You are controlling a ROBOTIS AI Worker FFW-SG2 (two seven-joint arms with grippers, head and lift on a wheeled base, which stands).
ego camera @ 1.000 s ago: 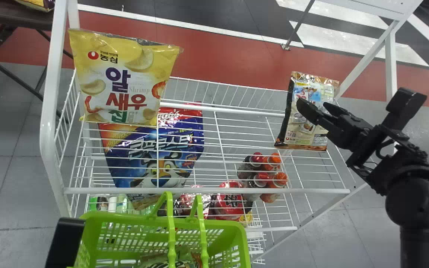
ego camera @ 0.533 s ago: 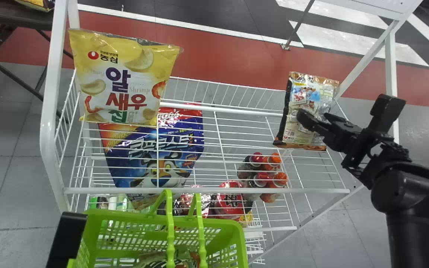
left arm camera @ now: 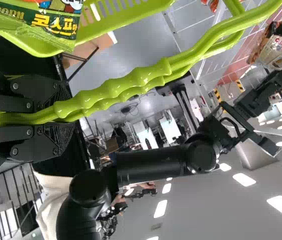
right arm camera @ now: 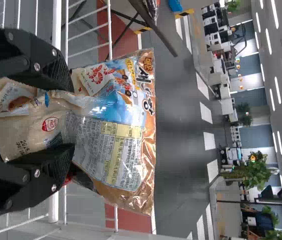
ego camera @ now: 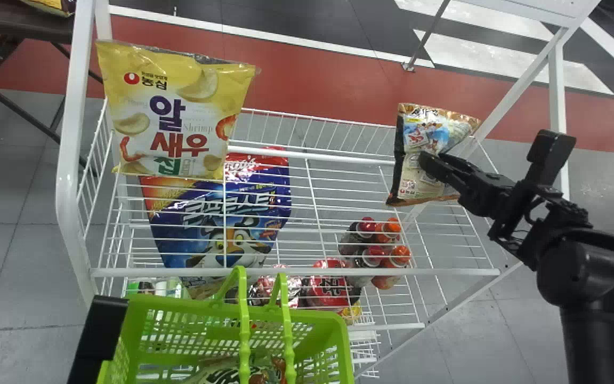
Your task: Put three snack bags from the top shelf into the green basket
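The right end effector (ego camera: 433, 159) pinches a snack bag (right arm camera: 116, 120) (nicely creased).

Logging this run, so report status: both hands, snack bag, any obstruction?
Left hand gripping green plastic basket by handles. Right hand pinching orange-edged foil snack bag. Raised handles cross basket opening.

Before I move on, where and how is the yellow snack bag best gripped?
I'd pinch the yellow snack bag midway along its right edge, coming from the right: its left edge is close by the white post, while its right edge looks free.
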